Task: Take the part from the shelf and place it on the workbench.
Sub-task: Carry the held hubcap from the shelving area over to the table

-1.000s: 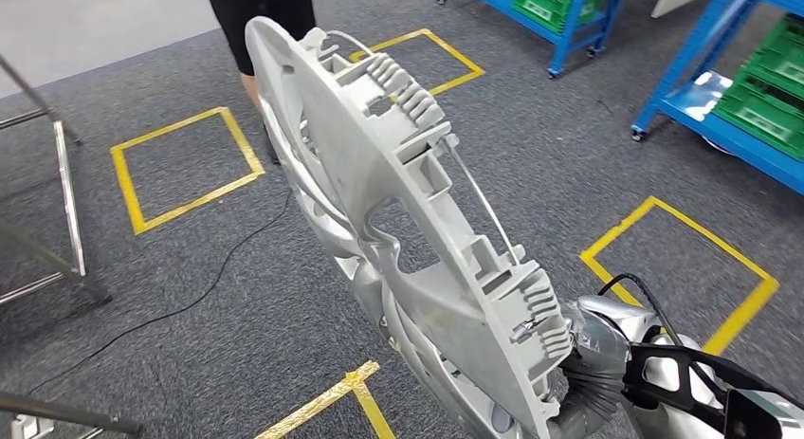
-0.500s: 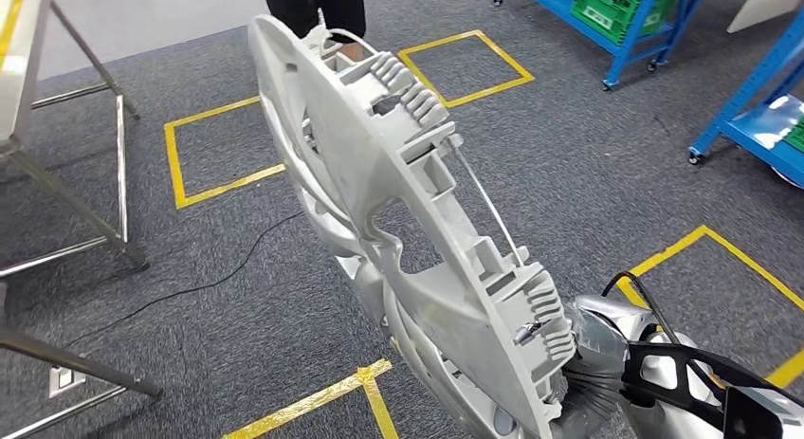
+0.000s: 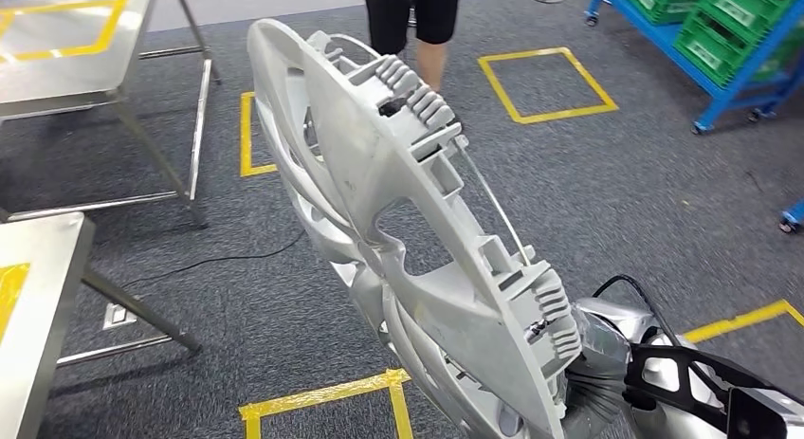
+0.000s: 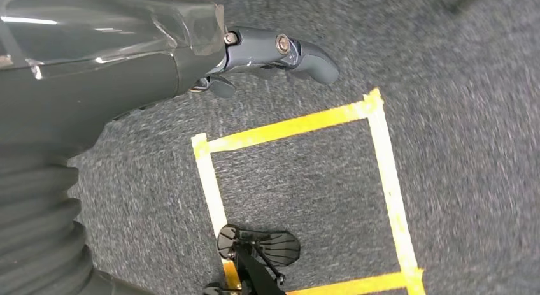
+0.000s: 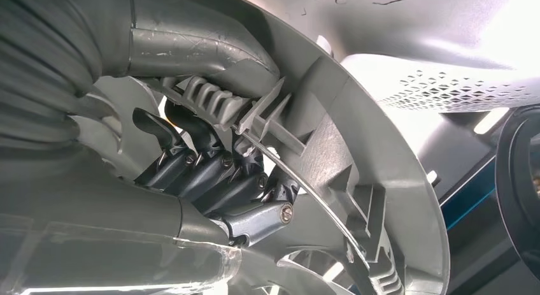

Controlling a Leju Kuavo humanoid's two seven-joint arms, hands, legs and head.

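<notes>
A large round wheel cover (image 3: 417, 240) of pale grey moulded plastic is held up on edge above the floor, its inner face turned away to the right. That face is rough with ribbed clips, square tabs and curved spoke cut-outs, and a thin metal retaining wire follows its rim. The cover is gripped at its lower rim by the right hand (image 5: 210, 161), whose dark fingers (image 5: 191, 167) are curled over the ribbed edge beside the thick grey thumb; in the head view the hand (image 3: 593, 363) is seen at the cover's lower end, with a ribbed grey cuff behind it. The left hand (image 4: 255, 59) hangs over the carpet, its dark fingers loosely bent and nothing held between them. The floor (image 3: 607, 192) is covered in coarse dark grey carpet marked with yellow tape squares (image 3: 545, 83). Steel worktops (image 3: 57, 64) on thin metal legs stand at the left. Blue racks with green crates (image 3: 730, 36) stand at the far right. A person's legs (image 3: 412, 27) are seen beyond the cover.
</notes>
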